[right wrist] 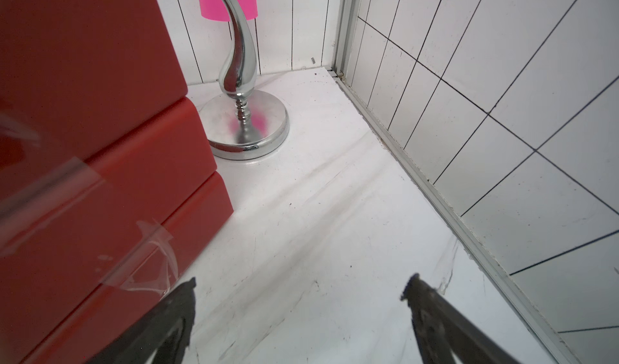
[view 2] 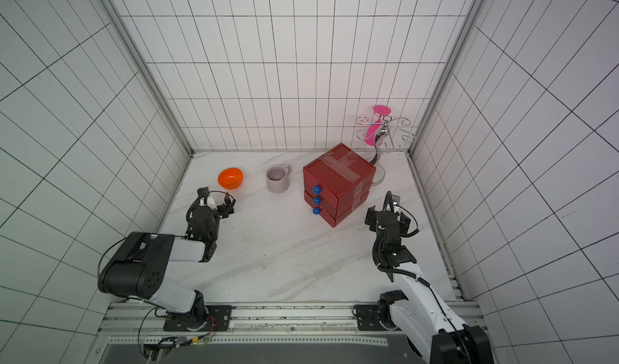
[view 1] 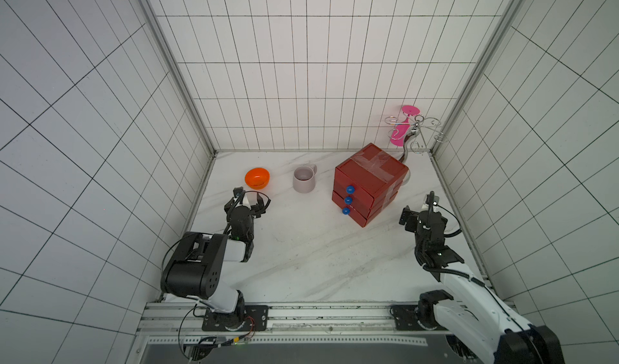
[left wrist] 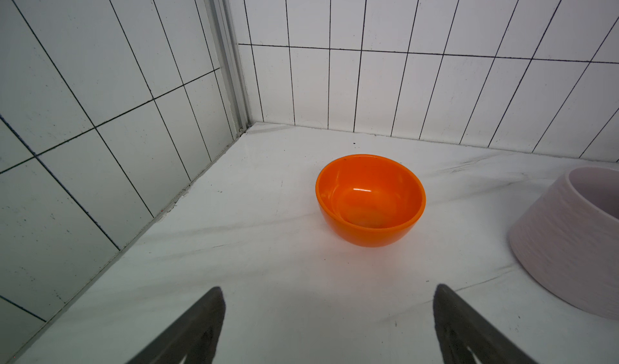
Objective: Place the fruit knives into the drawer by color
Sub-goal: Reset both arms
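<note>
The drawer (view 1: 370,174) (view 2: 338,174) is a red chest of three stacked drawers with blue ball knobs (view 1: 350,188) and clear tape across its top. It stands right of centre, and all three drawers look pushed in. The fruit knives are out of view in every frame. My left gripper (view 1: 249,200) (view 2: 216,198) (left wrist: 329,288) hovers open and empty just in front of the orange bowl. My right gripper (view 1: 422,211) (view 2: 388,211) (right wrist: 303,278) stands open and empty just right of the drawer's taped side (right wrist: 83,144).
An orange bowl (view 1: 257,177) (left wrist: 370,200) and a pale mauve mug (view 1: 304,179) (left wrist: 569,238) stand at the back left. A chrome rack (view 1: 413,128) (right wrist: 246,124) holding a pink glass (view 1: 402,134) stands behind the drawer, in the back right corner. Tiled walls enclose three sides.
</note>
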You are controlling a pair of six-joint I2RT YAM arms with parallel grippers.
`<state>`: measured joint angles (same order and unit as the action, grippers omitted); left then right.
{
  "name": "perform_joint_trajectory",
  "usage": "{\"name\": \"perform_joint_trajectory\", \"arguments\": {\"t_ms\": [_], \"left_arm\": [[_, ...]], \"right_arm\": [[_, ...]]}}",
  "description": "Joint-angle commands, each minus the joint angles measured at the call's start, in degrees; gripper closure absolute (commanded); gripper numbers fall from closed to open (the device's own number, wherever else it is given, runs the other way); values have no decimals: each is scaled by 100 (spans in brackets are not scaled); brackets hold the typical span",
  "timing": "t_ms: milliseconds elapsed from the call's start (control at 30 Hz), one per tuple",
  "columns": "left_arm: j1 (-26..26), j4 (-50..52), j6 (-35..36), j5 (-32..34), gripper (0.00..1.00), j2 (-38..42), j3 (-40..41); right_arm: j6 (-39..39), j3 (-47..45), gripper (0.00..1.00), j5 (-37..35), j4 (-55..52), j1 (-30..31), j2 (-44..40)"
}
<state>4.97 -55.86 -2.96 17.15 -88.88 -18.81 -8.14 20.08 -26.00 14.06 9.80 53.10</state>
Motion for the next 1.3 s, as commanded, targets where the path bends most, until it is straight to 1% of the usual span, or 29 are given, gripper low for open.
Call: {"name": "perform_joint_trajectory", "arguments": {"t_ms": [0, 100, 133, 200, 300, 367, 400, 567, 800, 833, 900, 967, 1033, 1100, 1267], "left_arm": [[44, 0, 111, 111, 3, 8, -106], [77, 2, 118, 186, 2, -4, -115], [118, 40, 159, 238, 2, -19, -144], [271, 106, 225, 540, 2, -50, -208], [271, 81, 226, 555, 2, -59, -195], [276, 83, 228, 553, 2, -55, -200], [268, 85, 224, 549, 2, -58, -199], [272, 79, 228, 548, 2, -59, -200], [268, 88, 226, 546, 2, -59, -193], [272, 86, 226, 544, 2, -57, -196], [268, 89, 226, 543, 2, -59, -210], [263, 92, 226, 544, 2, -59, -209], [267, 92, 231, 544, 2, -59, -211], [267, 92, 234, 540, 2, -57, -203], [267, 92, 229, 535, 2, -59, -203]], "right_arm": [[412, -189, 1, 220, 1069, -180, 450], [410, -173, 1, 682, 1450, -377, 922], [410, -141, 1, 767, 1513, -423, 1070], [410, -159, 1, 789, 1789, -472, 1380], [554, -155, 1, 1018, 2227, -530, 1671], [665, -193, 1, 1147, 2727, -569, 1925], [689, -154, 1, 1199, 2767, -587, 2000], [676, -48, 1, 1305, 3244, -662, 2473], [684, -163, 1, 1231, 4622, -708, 3562], [693, -116, 1, 1236, 4519, -708, 3566], [654, 145, 1, 1295, 3752, -716, 3429], [620, 345, 1, 1389, 3632, -786, 3587], [499, 429, 1, 1571, 3300, -917, 3514], [511, 392, 1, 1556, 3500, -921, 3566], [514, 401, 1, 1562, 3420, -926, 3540]]}}
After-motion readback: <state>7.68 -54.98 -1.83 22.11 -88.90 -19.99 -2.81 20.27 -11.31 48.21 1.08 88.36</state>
